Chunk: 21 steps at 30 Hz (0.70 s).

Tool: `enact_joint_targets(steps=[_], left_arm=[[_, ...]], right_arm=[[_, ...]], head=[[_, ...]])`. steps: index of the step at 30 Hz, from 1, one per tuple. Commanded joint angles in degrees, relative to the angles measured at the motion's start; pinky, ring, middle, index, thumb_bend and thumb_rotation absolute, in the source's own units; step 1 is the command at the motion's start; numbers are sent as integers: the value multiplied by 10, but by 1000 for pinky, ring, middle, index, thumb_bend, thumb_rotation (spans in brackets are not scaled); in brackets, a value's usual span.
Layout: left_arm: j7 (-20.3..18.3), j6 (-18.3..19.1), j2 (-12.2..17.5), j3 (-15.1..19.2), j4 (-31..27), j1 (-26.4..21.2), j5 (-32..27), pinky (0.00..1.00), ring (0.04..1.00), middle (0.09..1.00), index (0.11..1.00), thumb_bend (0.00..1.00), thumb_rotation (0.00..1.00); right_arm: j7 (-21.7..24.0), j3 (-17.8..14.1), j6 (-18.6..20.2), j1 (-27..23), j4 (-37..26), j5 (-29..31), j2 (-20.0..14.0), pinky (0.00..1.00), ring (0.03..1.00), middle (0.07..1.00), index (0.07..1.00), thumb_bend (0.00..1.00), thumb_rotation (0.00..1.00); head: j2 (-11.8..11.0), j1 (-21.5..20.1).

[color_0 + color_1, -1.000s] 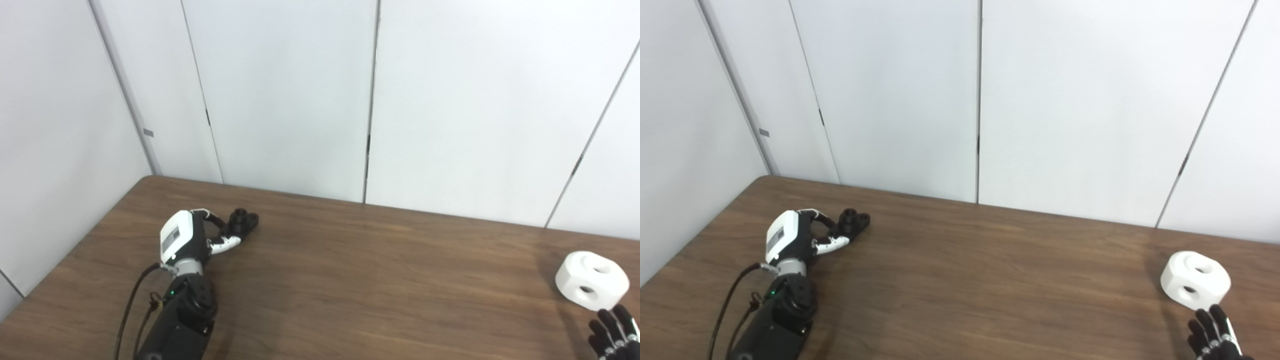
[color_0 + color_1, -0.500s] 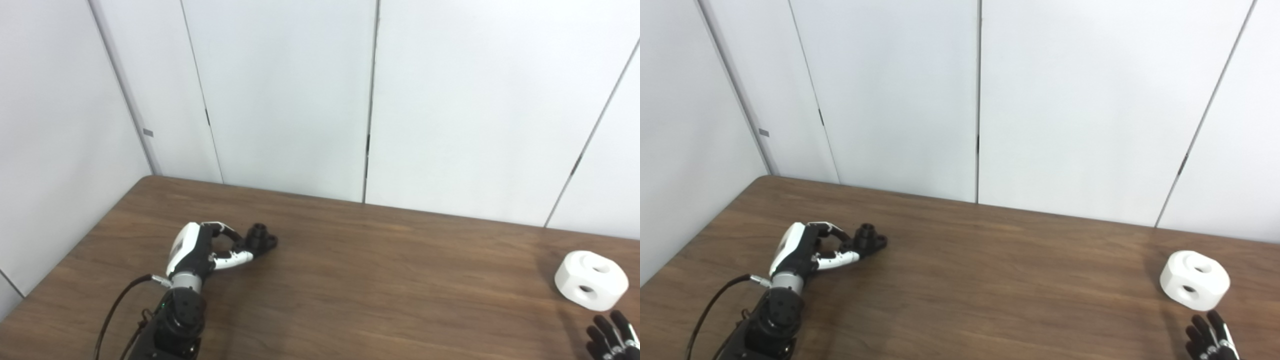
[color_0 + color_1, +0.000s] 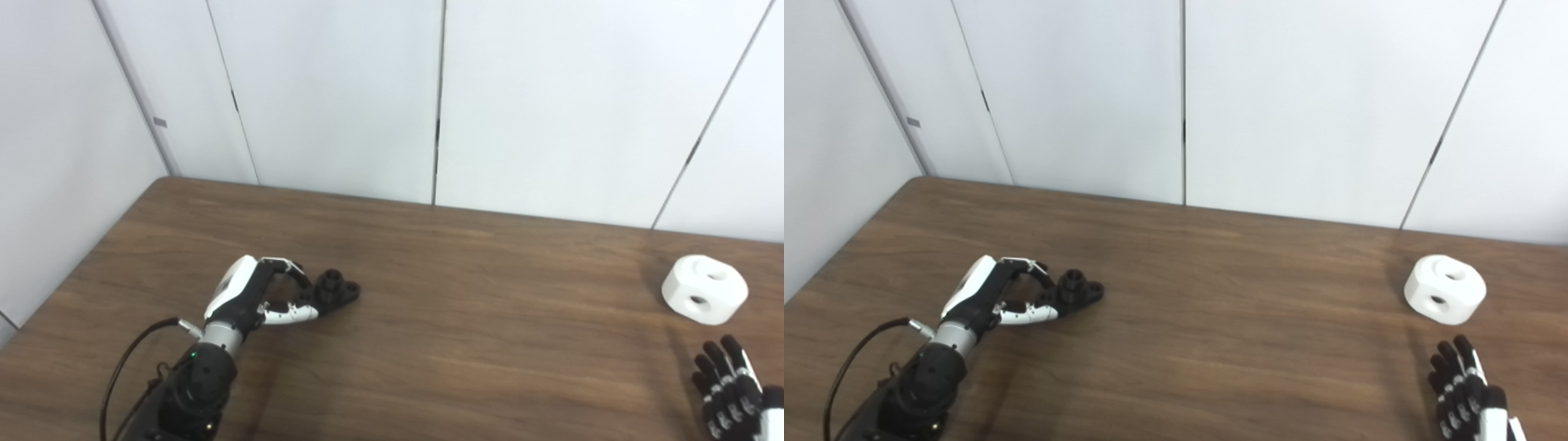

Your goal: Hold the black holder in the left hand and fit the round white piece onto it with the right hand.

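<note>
1. The left hand reaches over the dark wood-grain table, its fingers and thumb curled around the near end of the small black plastic holder. It is closed on the holder, though the grip looks to be at the fingertips only.
2. The holder sits at the table's left-centre. Whether it rests on the wood or is raised just off it cannot be told from these views.
3. The round white piece with holes in its top and side lies on the table at the far right, well apart from the holder.
4. The right hand is at the lower right edge, near the white piece but not touching it, fingers extended and apart, holding nothing.
5. Risk: such a shallow fingertip pinch could let the holder twist or slip out once it is lifted or pressed on during fitting.
6. Risk: the white piece is smooth and rounded, so an off-centre grasp could push it away along the table rather than catch it.
7. Risk: if the holder's raised boss is tilted in the grip, the piece's hole may jam.
</note>
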Motion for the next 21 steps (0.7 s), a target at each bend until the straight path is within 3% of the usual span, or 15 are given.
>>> enact_joint_targets(steps=[1,9,18,21], left_arm=[[-59,-7,3,-27,25,28,-35,853,865,805,488,513,53],[-66,-40,20,-74,33,33,-14,922,929,826,487,514,56],[-75,-62,41,-125,22,22,22,832,908,832,487,514,52],[-84,-52,39,-150,-8,18,40,781,894,826,487,514,51]], right_arm=[[-3,4,9,0,-21,-4,0,1000,981,979,1000,649,1000],[-18,9,35,-4,-41,-10,6,1000,976,972,1000,650,1000],[-24,17,47,-4,-57,-18,11,1000,969,965,1000,639,1000],[-26,19,50,-5,-61,-18,14,1000,964,960,1000,635,1000]], head=[[2,0],[19,-8],[32,-28],[33,-25]])
